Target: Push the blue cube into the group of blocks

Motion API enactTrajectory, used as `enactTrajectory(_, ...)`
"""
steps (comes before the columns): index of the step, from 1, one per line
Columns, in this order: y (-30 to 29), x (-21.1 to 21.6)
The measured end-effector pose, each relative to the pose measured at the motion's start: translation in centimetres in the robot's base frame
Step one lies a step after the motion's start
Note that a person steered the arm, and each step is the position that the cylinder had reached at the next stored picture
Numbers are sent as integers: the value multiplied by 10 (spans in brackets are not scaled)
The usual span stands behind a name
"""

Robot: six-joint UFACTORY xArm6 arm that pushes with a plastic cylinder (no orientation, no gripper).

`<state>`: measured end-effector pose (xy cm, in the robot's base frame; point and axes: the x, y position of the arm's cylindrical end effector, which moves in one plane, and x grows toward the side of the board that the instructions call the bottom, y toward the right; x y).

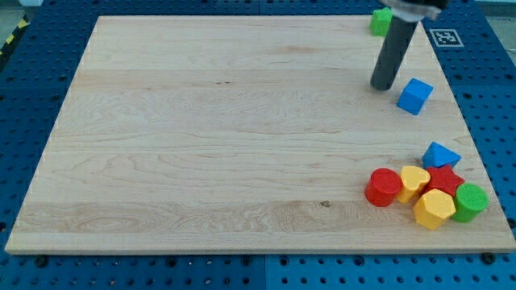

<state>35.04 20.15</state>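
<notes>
The blue cube (pixel 414 96) lies on the wooden board (pixel 226 137) near its right edge, in the upper right. My tip (pixel 382 86) stands just to the cube's left and slightly above it, a small gap apart. The group of blocks sits at the board's bottom right: a red cylinder (pixel 383 187), a yellow block (pixel 414 183), a blue triangular block (pixel 440 155), a red star-shaped block (pixel 444 179), a yellow hexagonal block (pixel 434 209) and a green cylinder (pixel 470 201). The cube is well above the group.
A green block (pixel 380 21) sits at the board's top edge, partly hidden behind the rod. A black-and-white marker tag (pixel 445 36) lies off the board at the top right. Blue perforated table surrounds the board.
</notes>
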Motion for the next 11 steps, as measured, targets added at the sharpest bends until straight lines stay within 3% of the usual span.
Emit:
enactTrajectory(1,41,-34)
enactTrajectory(2,54,-19)
enactTrajectory(6,6,113)
enactTrajectory(8,-2,146)
enactTrajectory(9,-11,146)
enactTrajectory(11,-45,63)
